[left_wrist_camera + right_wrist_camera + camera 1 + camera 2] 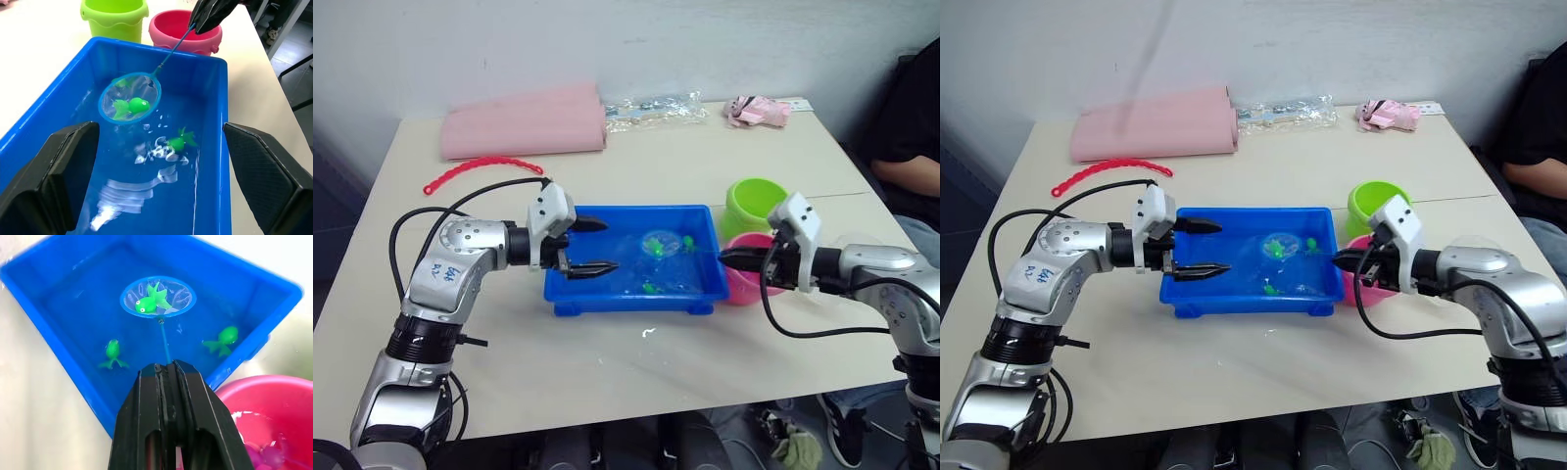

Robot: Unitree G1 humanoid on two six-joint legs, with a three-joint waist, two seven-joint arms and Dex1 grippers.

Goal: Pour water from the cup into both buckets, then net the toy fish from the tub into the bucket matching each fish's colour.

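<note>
The blue tub (570, 294) sits mid-table with water in it. My right gripper (729, 257) is shut on the thin handle of the net (158, 296) and reaches over the tub's right rim. The net's ring is held up over the tub's water with one green toy fish (149, 302) inside it. Two more green fish (113, 353) (223, 339) float loose in the tub. Pink fish (268, 454) lie in the pink bucket, and the lime green bucket (754, 204) stands just behind it. My left gripper (592, 245) is open and empty over the tub's left end. A faint clear shape behind my right forearm may be the cup (858, 239).
A folded pink cloth (524, 122) and a red beaded chain (480, 171) lie at the back left. A clear plastic bag (656, 106) and a small pink item (759, 110) lie at the back. A person (911, 127) sits at the table's right side.
</note>
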